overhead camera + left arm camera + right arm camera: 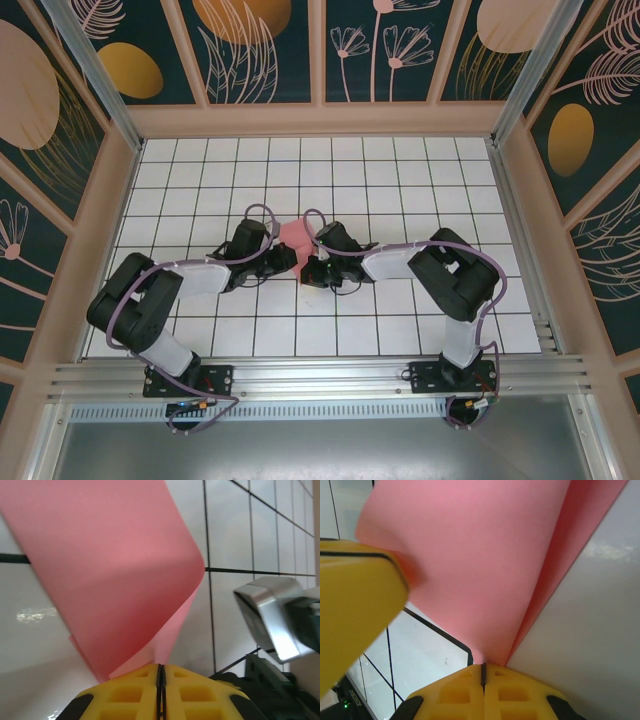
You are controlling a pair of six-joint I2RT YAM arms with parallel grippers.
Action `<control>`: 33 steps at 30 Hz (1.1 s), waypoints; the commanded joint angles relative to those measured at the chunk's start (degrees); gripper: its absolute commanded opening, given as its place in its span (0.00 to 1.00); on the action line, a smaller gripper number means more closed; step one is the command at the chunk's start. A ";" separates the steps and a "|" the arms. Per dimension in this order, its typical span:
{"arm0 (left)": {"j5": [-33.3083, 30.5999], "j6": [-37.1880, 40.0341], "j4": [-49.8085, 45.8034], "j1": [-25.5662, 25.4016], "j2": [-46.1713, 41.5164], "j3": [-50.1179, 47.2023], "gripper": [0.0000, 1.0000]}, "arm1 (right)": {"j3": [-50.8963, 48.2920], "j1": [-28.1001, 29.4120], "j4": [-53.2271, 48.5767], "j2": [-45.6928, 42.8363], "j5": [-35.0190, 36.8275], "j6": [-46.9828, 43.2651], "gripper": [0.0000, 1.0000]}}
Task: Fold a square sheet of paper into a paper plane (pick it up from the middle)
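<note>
1. Find the square sheet of paper (293,236) just beyond the left claw (283,260), over the middle of the white tiled surface (400,170), rising off the tiles and not lying flat.
2. Read the left claw as pressed together. In its wrist view the yellow pads (132,692) meet on a thin seam, and the pink sheet runs down into that seam, so pinching the paper's lower edge.
3. Look just right of the left claw for the right claw (312,270), almost tip to tip with it. Closed as well, with pads (515,692) meeting and two layers of the sheet converging into the seam, so also pinching the paper.
4. Note the shape above the left claw: bowed over on itself in a loose, rounded curl, two layers showing, with no sharp crease to be seen.
5. Judge the sheet very light, thin and limp. Likely to sag, twist or flutter with any quick move, to slide out of a shallow pinch, and to tear if pulled away from the left claw against the other grip.
6. Take hold low, at the edge close to the left claw, with a full pad's depth of paper. For a crease, press along the rounded bend and avoid tugging the corners apart.
</note>
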 commanded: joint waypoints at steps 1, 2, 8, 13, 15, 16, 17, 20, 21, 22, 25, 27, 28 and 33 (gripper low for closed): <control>-0.86 1.27 -0.56 -0.21 1.91 1.23 0.11 | -0.01 0.31 -4.05 2.91 3.82 -0.02 0.02; -0.97 1.52 -0.61 -0.24 2.30 1.41 0.11 | -0.03 0.31 -4.10 2.85 3.84 -0.03 0.02; -2.29 2.55 -1.08 -0.21 4.13 2.34 0.11 | -0.22 0.31 -3.81 2.67 3.66 -0.02 0.02; -3.52 2.99 -1.86 -0.21 4.86 2.75 0.11 | -0.44 0.31 -3.63 2.47 3.53 -0.02 0.02; -3.96 3.07 -2.22 -0.21 5.06 2.83 0.11 | -0.53 0.31 -3.47 2.34 3.47 -0.01 0.02; -4.11 3.19 -2.36 -0.21 5.14 2.98 0.11 | -0.51 0.31 -3.49 2.33 3.49 0.01 0.02; -4.23 3.22 -2.52 -0.21 5.24 2.91 0.11 | -0.58 0.31 -3.50 2.32 3.47 -0.06 0.02; -4.53 3.39 -2.84 -0.21 5.51 3.00 0.11 | -0.55 0.31 -3.33 2.25 3.47 -0.02 0.02; -4.58 3.38 -3.01 -0.21 5.56 3.10 0.11 | -0.51 0.31 -3.31 2.24 3.41 -0.03 0.02; -4.79 3.46 -3.22 -0.23 5.63 3.22 0.11 | -0.52 0.31 -3.31 2.24 3.49 -0.02 0.02; -5.55 3.43 -3.98 -0.26 5.66 3.35 0.11 | -0.66 0.31 -3.28 1.83 3.61 -0.02 0.02; -5.78 3.46 -4.43 -0.21 5.54 3.35 0.11 | -0.57 0.23 -3.33 1.48 3.90 -0.19 0.02; -5.72 3.39 -4.54 -0.23 5.24 3.36 0.10 | -0.41 0.09 -3.34 1.34 3.92 -0.20 0.02; -5.92 3.46 -5.27 -0.21 4.71 3.51 0.11 | 0.36 -0.06 -3.09 -0.44 3.49 -0.55 0.03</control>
